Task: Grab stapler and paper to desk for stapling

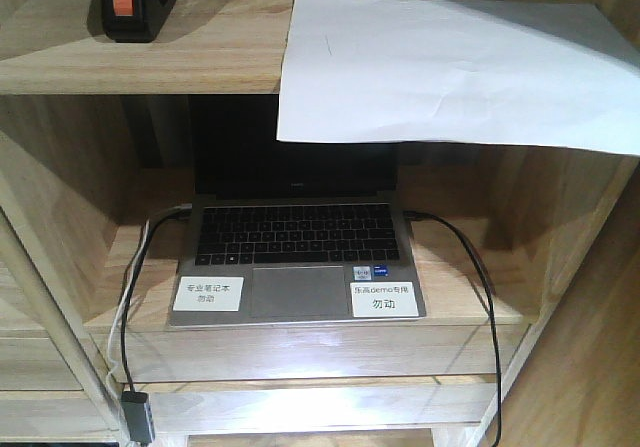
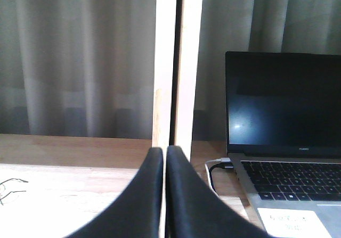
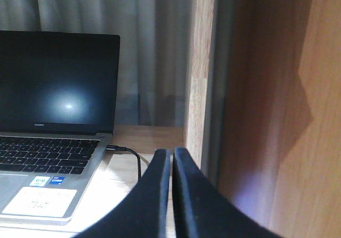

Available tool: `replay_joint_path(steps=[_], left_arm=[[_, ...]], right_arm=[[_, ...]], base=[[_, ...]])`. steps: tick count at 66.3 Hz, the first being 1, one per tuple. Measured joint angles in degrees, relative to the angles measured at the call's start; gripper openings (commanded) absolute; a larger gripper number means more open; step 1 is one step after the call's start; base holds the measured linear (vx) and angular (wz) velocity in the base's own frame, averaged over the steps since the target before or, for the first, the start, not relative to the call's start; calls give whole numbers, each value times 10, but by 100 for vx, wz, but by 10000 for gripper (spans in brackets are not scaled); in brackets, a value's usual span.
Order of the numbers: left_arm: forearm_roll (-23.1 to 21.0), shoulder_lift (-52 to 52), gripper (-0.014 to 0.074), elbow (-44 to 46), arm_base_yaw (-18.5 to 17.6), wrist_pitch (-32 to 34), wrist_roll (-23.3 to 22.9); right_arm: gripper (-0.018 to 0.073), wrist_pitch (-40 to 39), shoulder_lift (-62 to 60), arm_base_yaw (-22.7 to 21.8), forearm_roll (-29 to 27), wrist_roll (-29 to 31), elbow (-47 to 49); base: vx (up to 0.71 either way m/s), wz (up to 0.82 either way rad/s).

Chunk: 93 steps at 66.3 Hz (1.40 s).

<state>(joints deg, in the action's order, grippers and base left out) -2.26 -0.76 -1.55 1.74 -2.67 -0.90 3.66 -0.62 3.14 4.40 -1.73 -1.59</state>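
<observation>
Stapler (image 1: 133,5) sits at the far left of the top shelf (image 1: 150,57), orange patch facing me. Paper (image 1: 450,67) lies on the same shelf to the right, its front edge drooping over the open laptop (image 1: 295,257) in the bay below. I see my left gripper (image 2: 164,152) closed, fingers touching, empty, with an upright post (image 2: 178,62) dead ahead. My right gripper (image 3: 171,153) is likewise pinched together on nothing, beside a side panel (image 3: 201,62). Cables (image 1: 490,297) trail off both sides of the laptop.
</observation>
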Motion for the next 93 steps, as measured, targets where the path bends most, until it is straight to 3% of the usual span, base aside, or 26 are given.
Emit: replay_joint_path(steps=[83, 93], left_arm=[[0, 0, -7, 0, 0, 0, 0], [0, 0, -7, 0, 0, 60, 0]], right_arm=[[-9, 0, 0, 0, 0, 0, 0], [-9, 0, 0, 0, 0, 0, 0]], base=[[0, 0], [0, 0]])
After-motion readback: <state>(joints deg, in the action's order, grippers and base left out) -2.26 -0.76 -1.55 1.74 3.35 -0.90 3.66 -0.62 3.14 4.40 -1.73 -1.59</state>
